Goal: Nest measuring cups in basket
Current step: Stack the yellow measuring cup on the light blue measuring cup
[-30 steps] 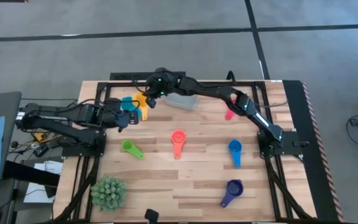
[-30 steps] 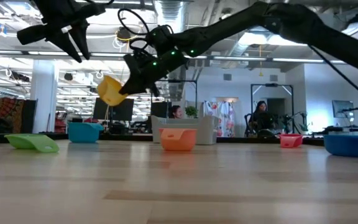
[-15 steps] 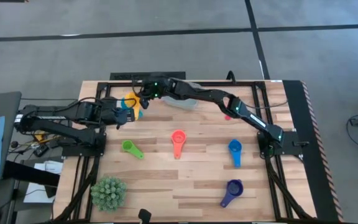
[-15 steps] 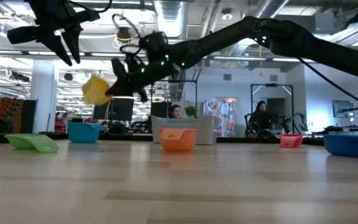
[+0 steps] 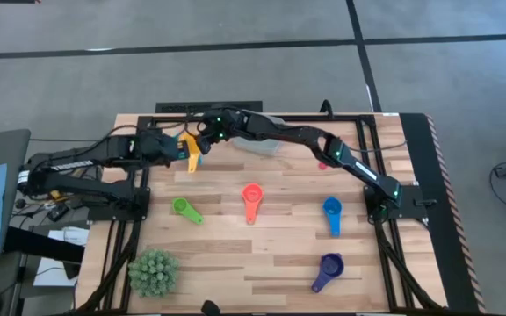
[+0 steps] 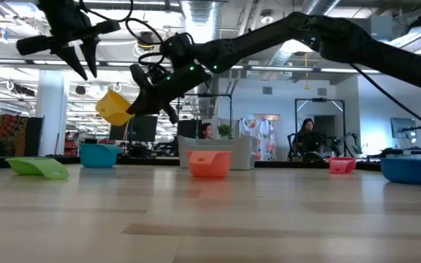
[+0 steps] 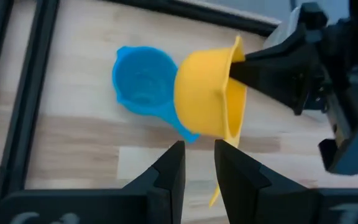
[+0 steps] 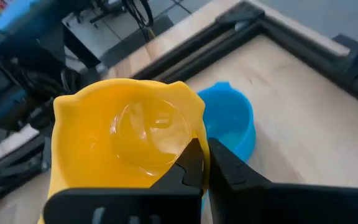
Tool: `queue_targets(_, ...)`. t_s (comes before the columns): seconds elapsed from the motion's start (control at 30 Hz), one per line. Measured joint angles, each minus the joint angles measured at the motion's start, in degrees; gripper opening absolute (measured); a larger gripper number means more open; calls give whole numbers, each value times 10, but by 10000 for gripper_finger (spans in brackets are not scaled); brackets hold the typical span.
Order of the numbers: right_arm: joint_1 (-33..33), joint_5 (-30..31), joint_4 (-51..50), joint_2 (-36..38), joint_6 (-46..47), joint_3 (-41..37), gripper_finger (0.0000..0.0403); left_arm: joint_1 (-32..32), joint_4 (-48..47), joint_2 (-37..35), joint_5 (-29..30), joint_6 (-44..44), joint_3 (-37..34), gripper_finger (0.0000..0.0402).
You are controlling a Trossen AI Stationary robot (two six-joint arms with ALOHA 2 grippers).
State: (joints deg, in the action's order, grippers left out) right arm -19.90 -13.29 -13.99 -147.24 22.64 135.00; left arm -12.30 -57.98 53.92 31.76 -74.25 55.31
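Since a second ago the right gripper point(image 5: 202, 140), pinching the yellow measuring cup point(image 5: 191, 147) by its rim, has swung left above the teal cup point(image 7: 143, 81), where the left gripper point(image 5: 176, 149) closes in part-open; gripping the yellow cup should let it take over.

Beyond the wooden table point(image 6: 218, 212) lies an open workshop: a white column point(image 6: 52, 109) at left, ceiling ducts point(image 6: 203, 11) and strip lights above. A seated person point(image 6: 305, 139) shows far right, beside what may be a monitor point(image 6: 404, 128). The floor point(image 5: 235, 53) is grey.
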Motion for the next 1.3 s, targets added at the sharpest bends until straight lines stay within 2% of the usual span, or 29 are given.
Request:
queue_targets(0.13,0,-11,-8,1,6,0,19,-45,61,-3,-20,101,0,95)
queue_targets(0.27,0,-34,-9,9,57,0,15,-78,109,4,-67,179,0,134)
queue_targets(0.43,-1,-42,-12,21,88,-1,19,-98,105,14,-64,190,0,176)
queue_targets(0.6,0,-46,-22,36,70,0,14,-122,107,15,-55,242,0,183)
queue_targets(0.73,3,-39,-31,42,53,0,16,-135,106,15,-72,284,1,168)
queue_targets(0.87,6,-18,-44,53,29,0,15,-142,106,15,-73,311,1,133)
queue_targets(1.13,12,-9,-50,57,10,-1,22,-143,101,15,-82,315,1,13)
queue_targets(1.3,14,-12,-44,58,9,-1,24,-143,91,15,-84,304,0,4)
